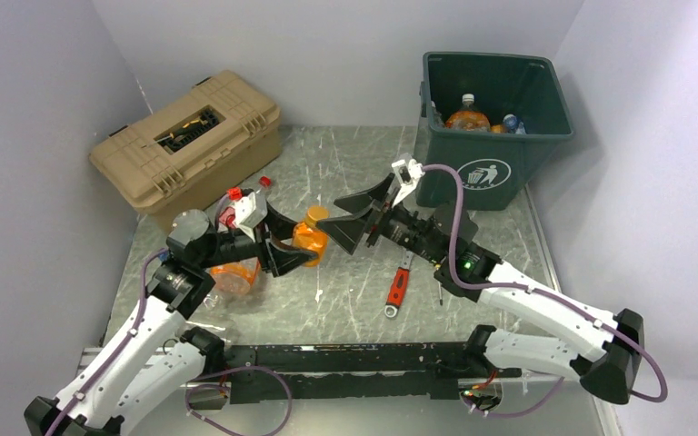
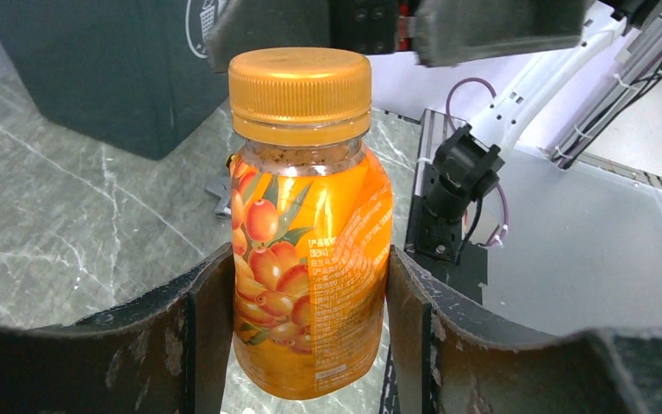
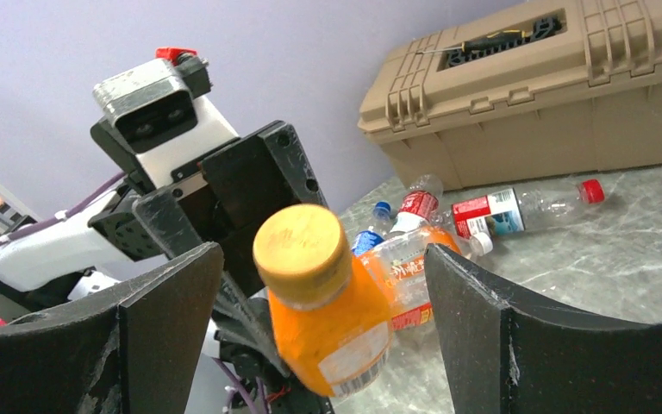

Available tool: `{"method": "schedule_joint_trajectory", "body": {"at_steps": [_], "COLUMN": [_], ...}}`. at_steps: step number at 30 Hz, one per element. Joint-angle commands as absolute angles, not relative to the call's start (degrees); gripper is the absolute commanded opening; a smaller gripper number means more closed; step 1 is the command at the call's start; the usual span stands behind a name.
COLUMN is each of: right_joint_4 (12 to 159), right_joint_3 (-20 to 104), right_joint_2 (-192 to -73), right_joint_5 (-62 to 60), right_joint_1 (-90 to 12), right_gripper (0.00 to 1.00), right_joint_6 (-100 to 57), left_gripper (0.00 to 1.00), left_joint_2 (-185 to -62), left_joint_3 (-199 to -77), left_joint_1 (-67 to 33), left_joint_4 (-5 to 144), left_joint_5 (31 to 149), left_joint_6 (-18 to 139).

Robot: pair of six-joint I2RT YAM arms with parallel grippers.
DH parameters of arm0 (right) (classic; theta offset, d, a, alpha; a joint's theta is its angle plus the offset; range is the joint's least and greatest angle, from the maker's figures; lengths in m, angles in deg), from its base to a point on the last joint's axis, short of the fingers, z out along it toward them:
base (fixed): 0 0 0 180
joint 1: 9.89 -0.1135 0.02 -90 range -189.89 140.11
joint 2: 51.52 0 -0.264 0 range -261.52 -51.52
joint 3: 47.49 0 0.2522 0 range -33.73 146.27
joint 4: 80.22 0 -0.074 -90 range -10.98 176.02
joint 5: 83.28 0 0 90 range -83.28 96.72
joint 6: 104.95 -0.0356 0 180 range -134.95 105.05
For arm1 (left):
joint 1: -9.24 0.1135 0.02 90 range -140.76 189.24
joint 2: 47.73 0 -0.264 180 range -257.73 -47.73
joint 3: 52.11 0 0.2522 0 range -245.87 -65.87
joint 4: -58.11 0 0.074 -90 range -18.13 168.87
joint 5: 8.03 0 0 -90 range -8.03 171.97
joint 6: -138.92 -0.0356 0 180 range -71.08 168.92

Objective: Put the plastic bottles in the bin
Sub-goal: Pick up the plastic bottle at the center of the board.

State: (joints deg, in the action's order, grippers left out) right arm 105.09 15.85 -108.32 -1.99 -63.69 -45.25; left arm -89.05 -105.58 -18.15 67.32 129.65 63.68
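Because a handover toward the bin [image 1: 500, 134] at the table's [image 1: 345, 304] far right corner seems intended, an orange bottle [image 1: 310, 234] is clasped mid-table by the left gripper [image 2: 310, 297], with the right gripper's [image 3: 323, 285] jaws spread wide around its cap.

White arm shells [image 1: 545, 304], black joints [image 1: 179, 280], purple cables [image 1: 457, 209], broad scuffed black fingers [image 2: 181, 336]

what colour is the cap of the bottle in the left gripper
Orange bottle cap, clearest in the left wrist view.

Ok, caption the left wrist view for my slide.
Left claw clamps the orange bottle; the right claw stands open beyond it.
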Motion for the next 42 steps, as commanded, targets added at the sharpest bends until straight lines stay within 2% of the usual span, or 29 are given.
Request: {"method": "schedule_joint_trajectory", "body": {"at_steps": [1,9,17,23,29,33,37,40,42], "right_joint_4": [108.7,103.2,96.6,98.9,102.5,101.8,102.1,102.1,101.8], "right_joint_3": [20.5,24.7,25.0,24.1,24.1,25.3,25.1,24.7,24.5], "right_joint_2": [-110.5,-114.7,-115.2,-115.2,-115.9,-117.6,-118.3,-117.9,-117.5], "right_joint_5": [-4.1,-4.8,3.5,4.7,3.5,3.1,2.3,2.3,2.7], "right_joint_1": [-64.3,-66.8,-69.2,-69.6,-69.6,-69.6,-69.6,-69.7,-69.7], "right_gripper": [0.91,0.85,0.78,0.68,0.68,0.51,0.42,0.21,0.0], "right_joint_6": [-46.1,-43.6,-40.7,-41.2,-42.8,-43.0,-43.6,-43.3,-43.2], "left_gripper": [0.37,0.35,0.35,0.34,0.34,0.34,0.34,0.36,0.46], "left_joint_2": [-87.9,-87.5,-86.9,-86.8,-86.8,-86.6,-86.3,-86.3,-86.5], "left_joint_3": [-106.6,-106.8,-106.8,-106.8,-106.9,-107.0,-107.0,-107.1,-107.3], "left_joint_1": [-19.5,-20.1,-20.2,-20.2,-20.5,-20.6,-20.9,-21.0,-21.1], "left_joint_4": [68.2,69.3,69.6,69.6,70.1,70.4,70.7,71.0,71.5], "left_joint_5": [129.1,127.3,126.2,126.6,126.4,126.3,125.8,125.7,125.3], "left_joint_6": [61.4,60.5,60.2,60.3,59.8,59.7,59.3,59.3,59.3]}}
